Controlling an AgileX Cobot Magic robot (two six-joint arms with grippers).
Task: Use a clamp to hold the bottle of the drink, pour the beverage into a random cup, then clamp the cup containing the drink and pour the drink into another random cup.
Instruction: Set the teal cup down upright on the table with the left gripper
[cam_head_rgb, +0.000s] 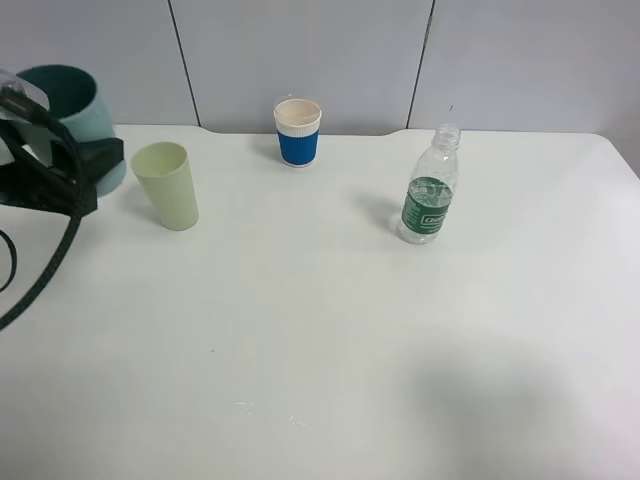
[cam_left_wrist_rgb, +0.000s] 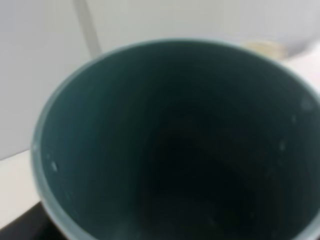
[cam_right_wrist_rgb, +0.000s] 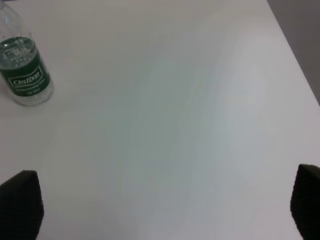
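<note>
Exterior high view shows a white table (cam_head_rgb: 330, 330) with a pale yellow-green tapered plastic tumbler (cam_head_rgb: 167, 185) standing upright near its left side. A blue paper cup with a white rim (cam_head_rgb: 297, 132) stands by the far edge, well apart from everything else. A small clear plastic bottle with a dark green label band (cam_head_rgb: 429, 190) stands uncapped on the right half, some clear water in it. At the left edge the black left gripper (cam_head_rgb: 85, 160) is clamped on a teal blue-green plastic tumbler (cam_head_rgb: 65, 105), held off the table and just beside the pale tumbler, apart from it. A black braided cable (cam_head_rgb: 45, 265) hangs from the arm across the table's left border. The arm and part of the teal tumbler are cut off by the frame. The right arm is out of sight here.

Left wrist view is filled by the teal tumbler (cam_left_wrist_rgb: 175, 145), seen blurred and from above into its darker inside. Whether any water lies in it cannot be made out. The fingers themselves are hidden but for a black part in the bottom left corner.

Right wrist view looks down on bare table (cam_right_wrist_rgb: 170, 110), with the bottle (cam_right_wrist_rgb: 25, 72) near one corner, its top cut off. Two black fingertips (cam_right_wrist_rgb: 20, 205) of the right gripper (cam_right_wrist_rgb: 162, 207) stand wide apart at the frame's edges, holding nothing, well away from the bottle.
</note>
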